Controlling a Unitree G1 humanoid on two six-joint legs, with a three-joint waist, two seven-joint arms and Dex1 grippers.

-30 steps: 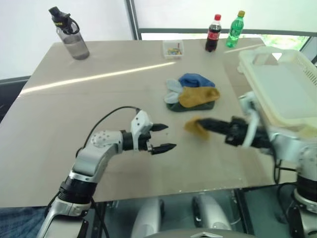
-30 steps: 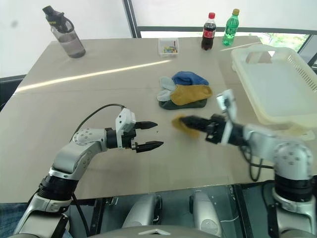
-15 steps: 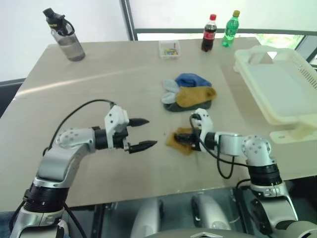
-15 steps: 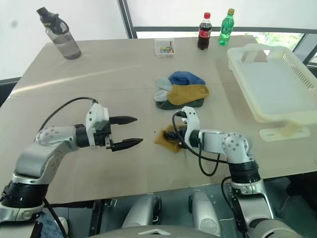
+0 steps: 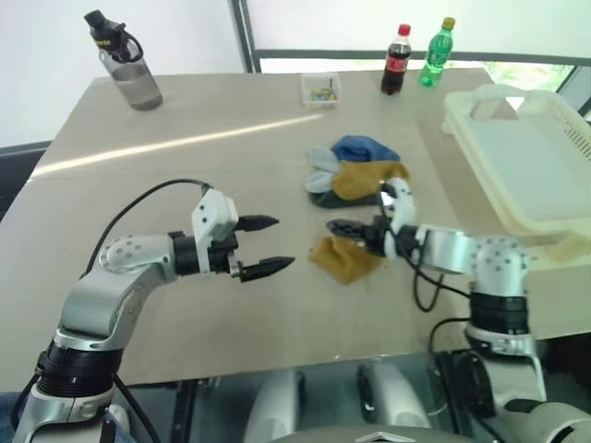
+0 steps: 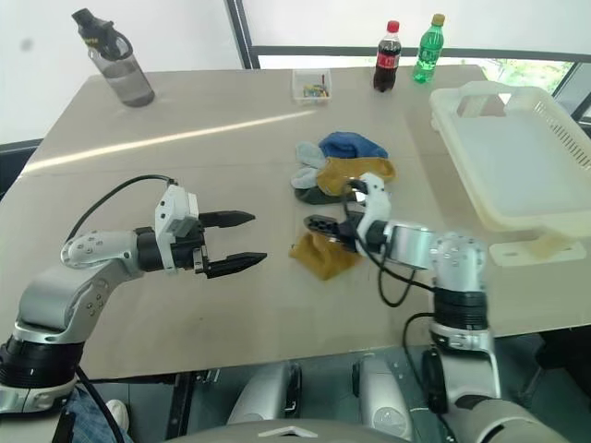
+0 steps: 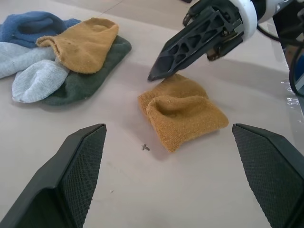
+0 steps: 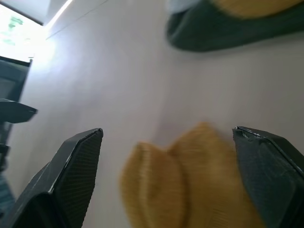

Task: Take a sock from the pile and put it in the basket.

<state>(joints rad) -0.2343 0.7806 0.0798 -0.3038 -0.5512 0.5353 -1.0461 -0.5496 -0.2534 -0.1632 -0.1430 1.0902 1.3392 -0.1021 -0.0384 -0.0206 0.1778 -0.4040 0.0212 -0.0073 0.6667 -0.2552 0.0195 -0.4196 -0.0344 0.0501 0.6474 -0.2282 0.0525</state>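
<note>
Mustard-yellow, the sock [image 5: 345, 257] lies crumpled on the table [image 5: 185, 185], between the pile [image 5: 355, 177] and both grippers, well apart from the basket [image 5: 526, 166]. The right gripper [image 5: 340, 227] hovers just above it, fingers spread, holding nothing. The left gripper [image 5: 266, 245] is spread too, empty.

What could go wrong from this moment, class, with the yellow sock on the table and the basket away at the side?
1. The mustard-yellow sock lies loose on the table, short of the cream-white basket; the open right gripper must regrasp it.
2. A second yellow sock tops the pile nearby, so the wrong one might be grabbed.
3. The open left gripper sits close; the arms could collide.
</note>
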